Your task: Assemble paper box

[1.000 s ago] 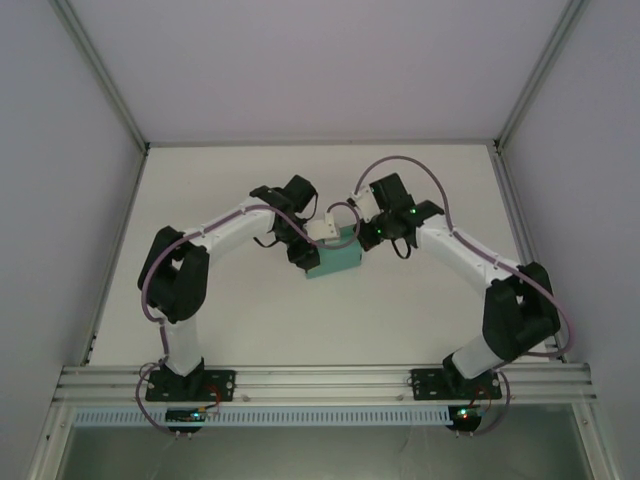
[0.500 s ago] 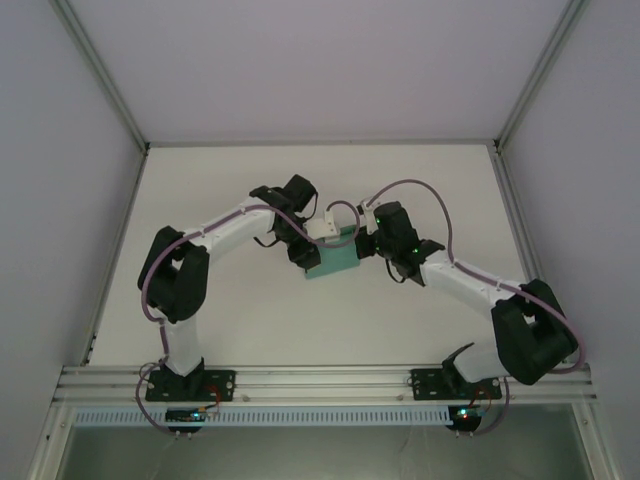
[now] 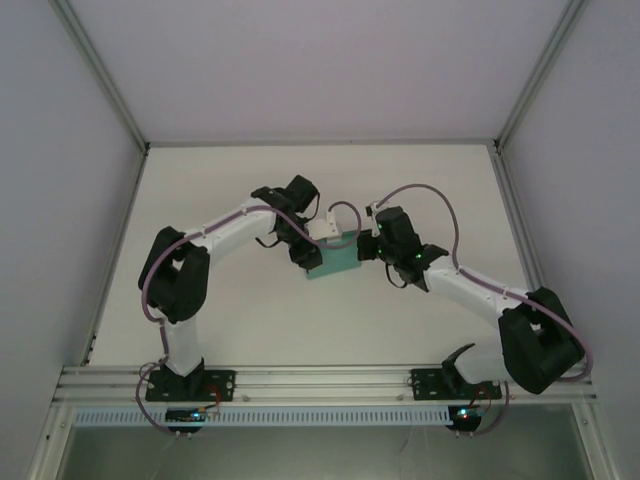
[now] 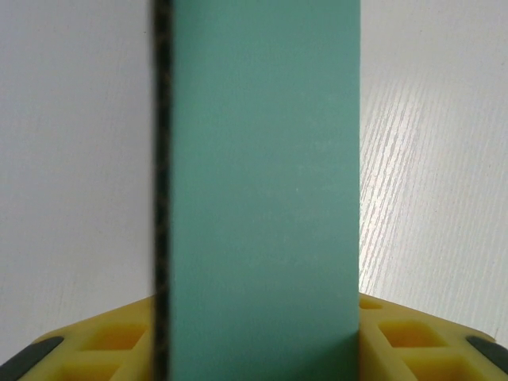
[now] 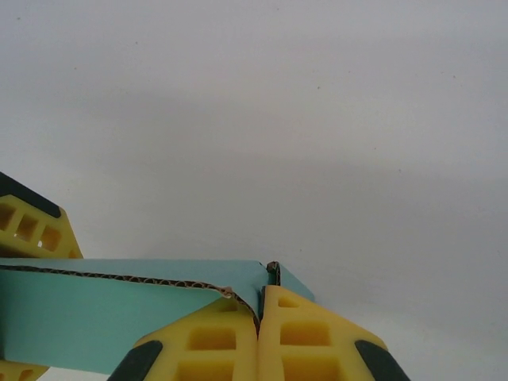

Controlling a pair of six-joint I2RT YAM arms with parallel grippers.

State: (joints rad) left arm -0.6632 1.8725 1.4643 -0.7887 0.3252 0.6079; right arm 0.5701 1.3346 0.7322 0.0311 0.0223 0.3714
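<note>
Gripping opposite ends of the teal paper box, left gripper is partly open and right gripper is clamped shut.

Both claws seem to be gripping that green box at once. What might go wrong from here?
1. The right gripper pinches only a thin edge at a corner of the paper box. The card might slip out or tear there.
2. The left gripper clamps across the box's body. If the two arms pull against each other, the thin card could crease or buckle.
</note>
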